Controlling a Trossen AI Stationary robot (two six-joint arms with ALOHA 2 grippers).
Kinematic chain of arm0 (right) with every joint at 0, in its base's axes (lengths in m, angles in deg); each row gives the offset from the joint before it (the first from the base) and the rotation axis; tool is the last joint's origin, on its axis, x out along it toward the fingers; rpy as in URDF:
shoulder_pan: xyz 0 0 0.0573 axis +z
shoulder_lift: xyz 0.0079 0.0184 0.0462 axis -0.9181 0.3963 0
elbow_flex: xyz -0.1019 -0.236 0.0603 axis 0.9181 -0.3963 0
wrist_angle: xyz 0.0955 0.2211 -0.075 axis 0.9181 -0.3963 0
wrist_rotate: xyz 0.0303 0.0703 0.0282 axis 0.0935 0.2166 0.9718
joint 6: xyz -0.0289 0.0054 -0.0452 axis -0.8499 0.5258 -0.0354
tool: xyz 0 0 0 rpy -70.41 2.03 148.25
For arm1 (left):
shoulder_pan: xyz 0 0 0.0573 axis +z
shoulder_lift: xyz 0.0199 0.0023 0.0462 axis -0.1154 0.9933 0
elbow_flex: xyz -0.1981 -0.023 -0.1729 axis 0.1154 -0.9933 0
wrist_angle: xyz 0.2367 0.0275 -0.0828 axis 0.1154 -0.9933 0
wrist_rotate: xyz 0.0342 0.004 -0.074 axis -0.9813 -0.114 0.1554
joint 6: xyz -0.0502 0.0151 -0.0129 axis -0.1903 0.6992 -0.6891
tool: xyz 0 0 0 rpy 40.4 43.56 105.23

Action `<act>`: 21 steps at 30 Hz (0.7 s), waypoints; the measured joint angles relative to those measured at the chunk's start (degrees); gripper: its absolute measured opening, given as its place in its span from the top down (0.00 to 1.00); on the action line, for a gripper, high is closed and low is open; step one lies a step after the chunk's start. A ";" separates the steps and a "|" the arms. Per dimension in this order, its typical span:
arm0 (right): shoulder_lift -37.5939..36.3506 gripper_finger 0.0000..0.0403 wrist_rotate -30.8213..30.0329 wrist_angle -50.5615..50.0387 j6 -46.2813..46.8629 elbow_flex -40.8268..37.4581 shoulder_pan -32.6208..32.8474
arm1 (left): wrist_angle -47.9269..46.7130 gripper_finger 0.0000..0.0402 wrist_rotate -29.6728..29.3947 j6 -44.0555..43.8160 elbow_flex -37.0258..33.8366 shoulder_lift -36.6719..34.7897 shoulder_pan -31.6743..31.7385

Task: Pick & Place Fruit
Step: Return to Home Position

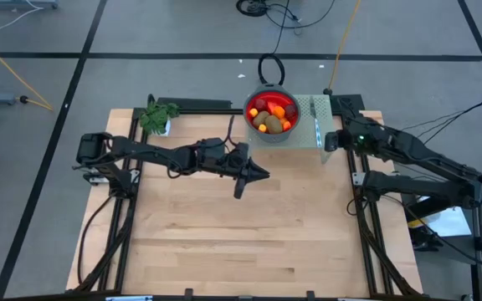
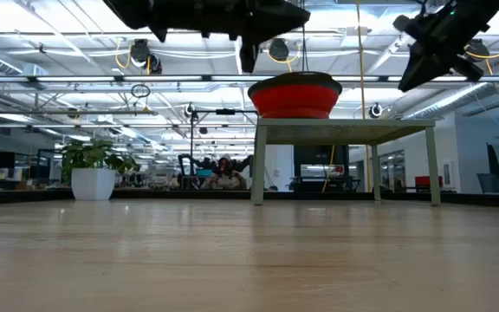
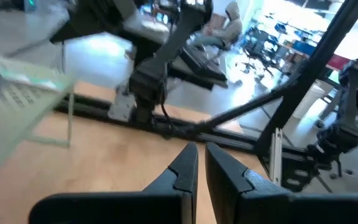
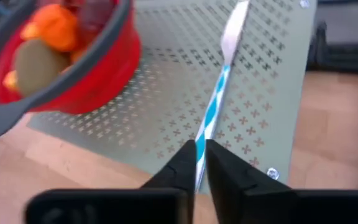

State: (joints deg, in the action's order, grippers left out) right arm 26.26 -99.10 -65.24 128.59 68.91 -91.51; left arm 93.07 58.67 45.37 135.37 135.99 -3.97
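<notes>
Orange and olive fruit (image 4: 39, 62) fill a red bowl (image 4: 98, 74) on a pale green, cross-patterned shelf (image 4: 266, 93)

Black jointed arms (image 1: 153, 155), looped cables (image 1: 178, 167); left hand (image 3: 201, 152), right hand (image 4: 201, 149) with tapered fingers (image 4: 229, 174)

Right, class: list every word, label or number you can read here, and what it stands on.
None can be read.
The shelf bears only punched crosses, the knife only blue and white stripes.
Anything in the room behind is too small or blurred.
</notes>
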 joint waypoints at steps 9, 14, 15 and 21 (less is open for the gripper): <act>-7.79 1.00 0.02 0.04 -9.65 0.02 2.50 | -3.46 0.94 -3.96 1.10 0.07 -2.91 -1.75; -11.84 1.00 0.02 0.88 -14.29 0.04 4.13 | -3.82 0.99 -3.93 1.81 0.02 -3.33 -2.42; -12.58 1.00 0.02 0.88 -14.74 0.04 4.42 | -3.72 0.99 -3.89 1.76 0.02 -3.45 -2.43; -16.49 1.00 -0.06 0.85 -17.80 0.07 5.29 | -4.25 0.99 -4.31 3.14 0.00 -4.40 -2.34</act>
State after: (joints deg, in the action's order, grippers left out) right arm 9.77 -99.16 -64.39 110.80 68.97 -86.22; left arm 88.82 54.36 48.51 135.37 131.59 -6.31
